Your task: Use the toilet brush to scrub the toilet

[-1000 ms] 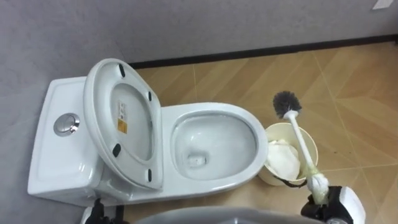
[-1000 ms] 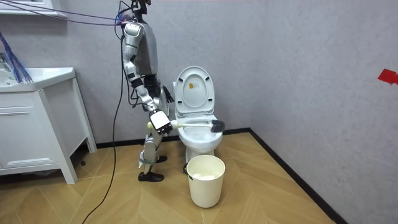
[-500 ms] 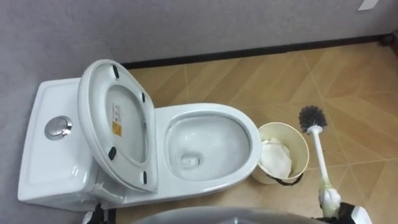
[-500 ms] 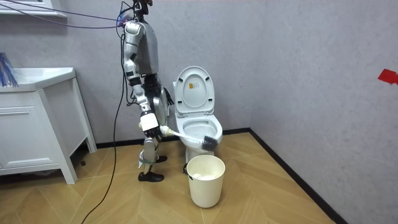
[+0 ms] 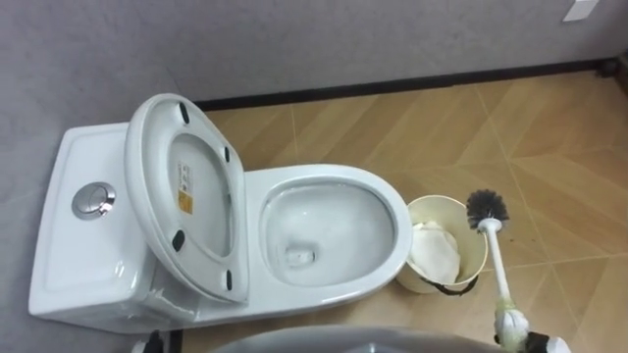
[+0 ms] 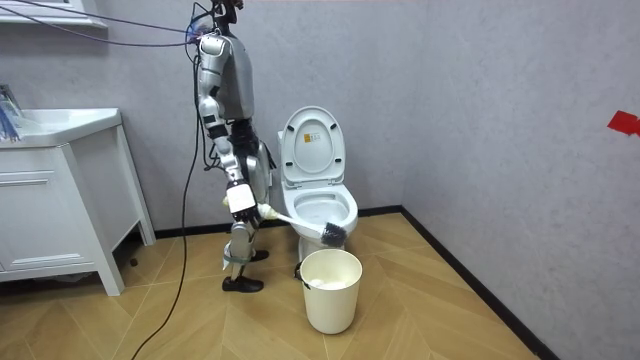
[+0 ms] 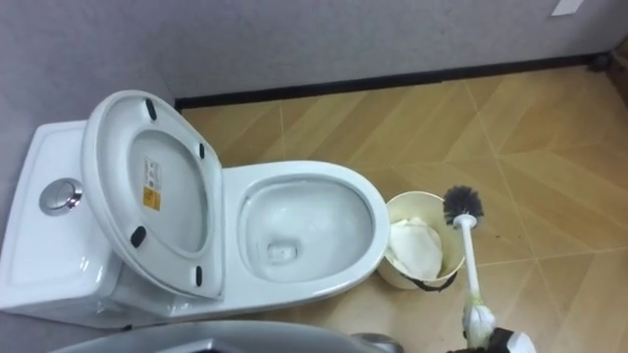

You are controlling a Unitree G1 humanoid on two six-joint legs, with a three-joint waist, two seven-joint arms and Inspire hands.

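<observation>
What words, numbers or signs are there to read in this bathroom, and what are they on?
The sticker under the raised toilet lid: white with an orange patch, print too small to read.
The red mark on the wall: no lettering can be made out.
The toilet brush held in the right hand: no print visible.

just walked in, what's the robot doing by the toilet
The robot stands beside the toilet, whose lid is raised. Its right hand is closed round the handle of a toilet brush. The bristle head is outside the bowl, by the rim of the cream bin that sits next to the toilet. Nothing is being scrubbed at this moment.
</observation>
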